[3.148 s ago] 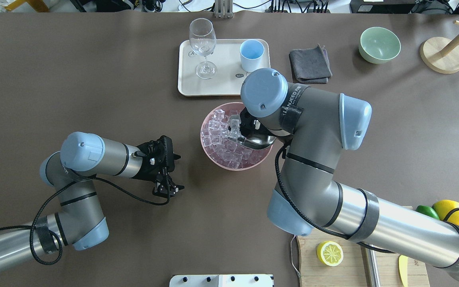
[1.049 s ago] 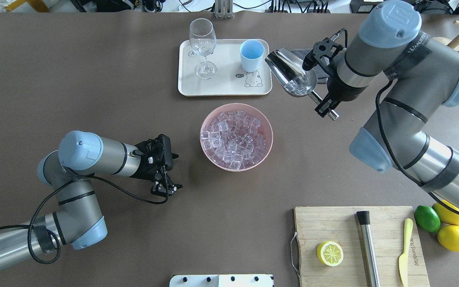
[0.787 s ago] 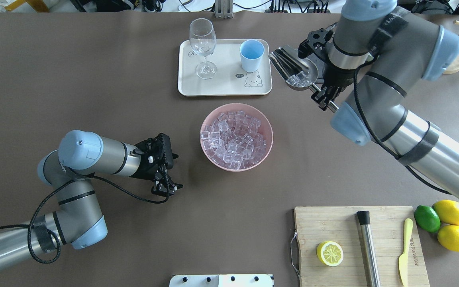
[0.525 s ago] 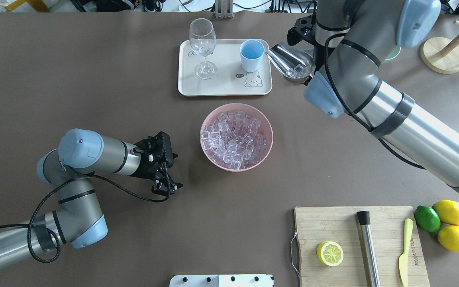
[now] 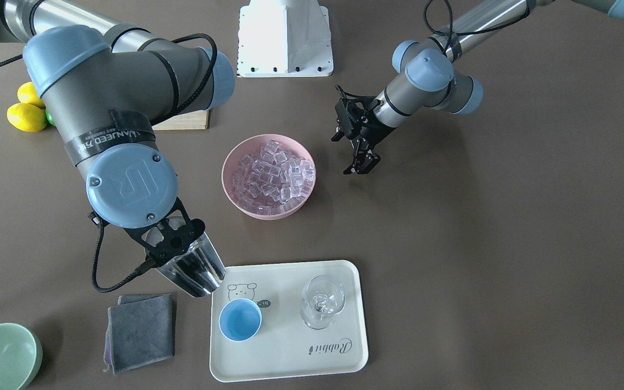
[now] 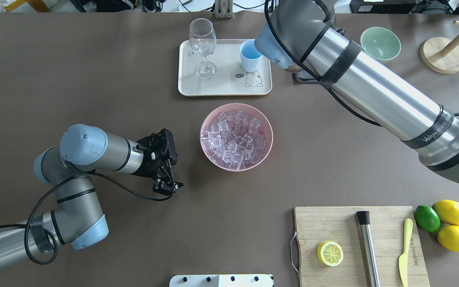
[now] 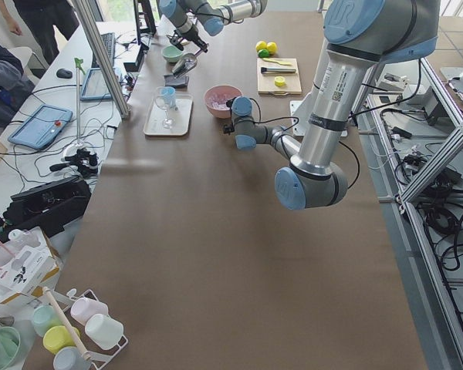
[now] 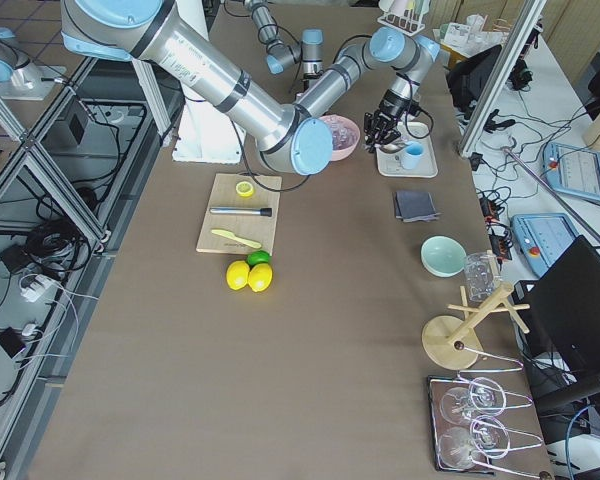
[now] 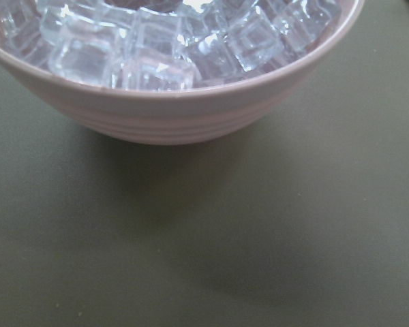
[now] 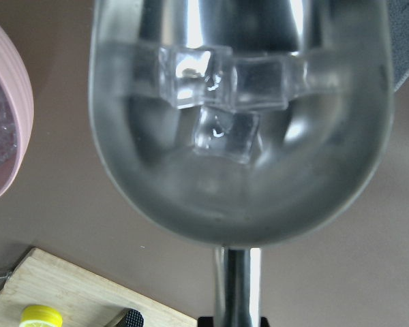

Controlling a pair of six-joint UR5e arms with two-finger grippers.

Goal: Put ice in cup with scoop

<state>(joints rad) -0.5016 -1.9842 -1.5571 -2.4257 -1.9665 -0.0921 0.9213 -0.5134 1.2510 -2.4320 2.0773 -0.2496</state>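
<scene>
The light-blue cup [image 5: 240, 319] stands upright on the cream tray [image 5: 290, 357], and it shows in the overhead view [image 6: 249, 59] partly under my right arm. My right gripper [image 5: 170, 244] is shut on the handle of the steel scoop [image 5: 195, 271], which hangs just beside the tray's edge, short of the cup. The right wrist view shows three ice cubes [image 10: 221, 88] in the scoop [image 10: 238, 170]. Many ice cubes [image 6: 235, 137] fill the pink bowl [image 6: 265, 149]. My left gripper [image 6: 166, 184] is open and empty, left of the bowl.
A clear stemmed glass [image 5: 322, 300] stands on the tray beside the cup. A grey cloth [image 5: 141, 330] and a pale green bowl [image 5: 0, 355] lie beyond the scoop. A cutting board [image 6: 333, 223] with half a lemon, a steel cylinder and a knife is at the front right.
My right arm lifted the scoop with ice out of the pink bowl and swung it round to the tray's side, close to the cup. My left arm barely shifted.
</scene>
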